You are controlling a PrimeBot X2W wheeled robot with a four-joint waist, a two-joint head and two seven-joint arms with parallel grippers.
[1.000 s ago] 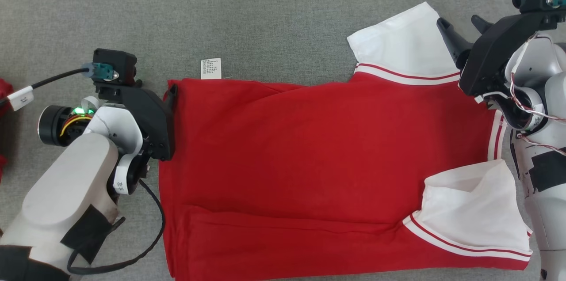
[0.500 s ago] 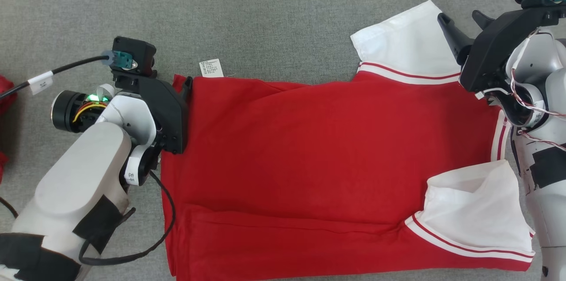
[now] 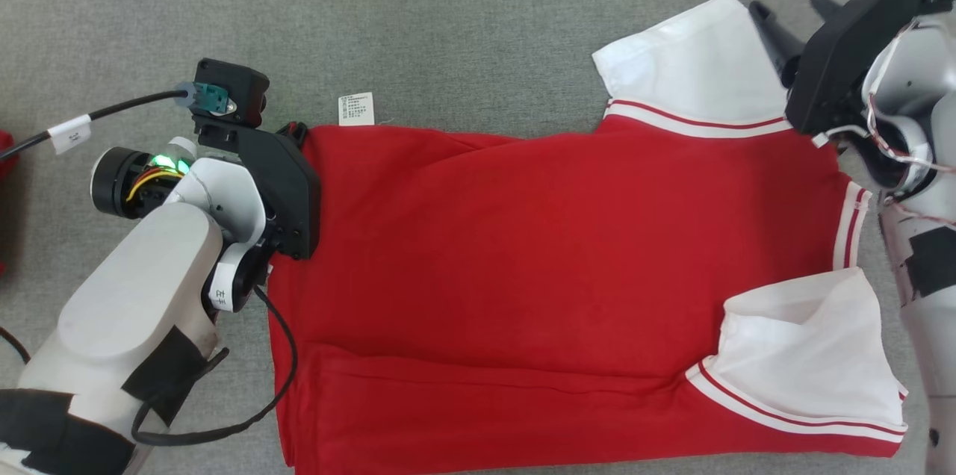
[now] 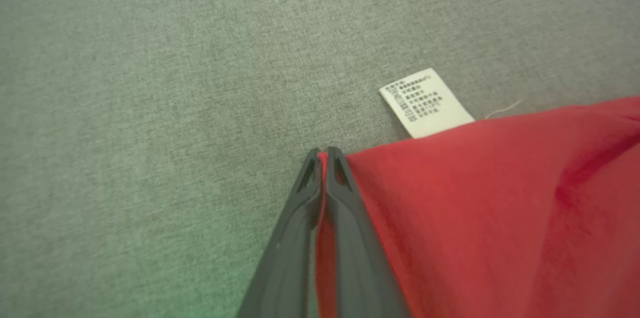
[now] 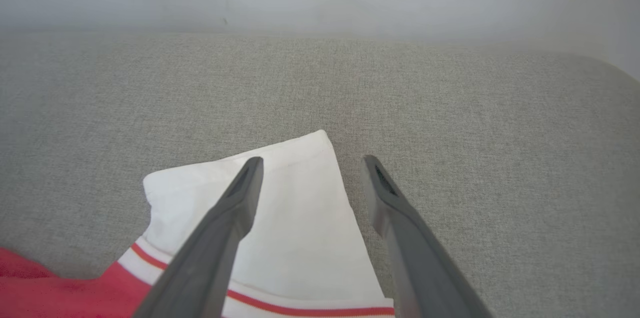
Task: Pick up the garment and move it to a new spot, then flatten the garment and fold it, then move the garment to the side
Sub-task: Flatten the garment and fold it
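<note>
Red cloth showed as a thin sliver between the left jaws, whose fingers (image 4: 295,238) were pressed almost together on the far left corner of the shirt (image 3: 538,251), just beside its care label (image 3: 356,109). The shirt lay spread across the middle of the grey surface (image 3: 463,19), with its hem toward the left edge and its white sleeves toward the right edge.

The right jaws stood wide apart and held nothing. One of their fingers (image 5: 215,243) hung over the far sleeve (image 5: 300,218), and the other was over bare surface beside it.

The pinch on the corner looked shallow, so a pull could probably have slipped the cloth free. It might also have caught a single layer and left the one beneath behind.

With only one side gripped, any lift would likely have dragged the shirt askew and creased it. The right jaws, straddling the sleeve's edge, might have closed on a mere fringe of it.

A black cable (image 3: 287,378) looped at the hem and could have snagged. The near sleeve (image 3: 799,340) lay rumpled, so a fold over it would likely have set crooked.
</note>
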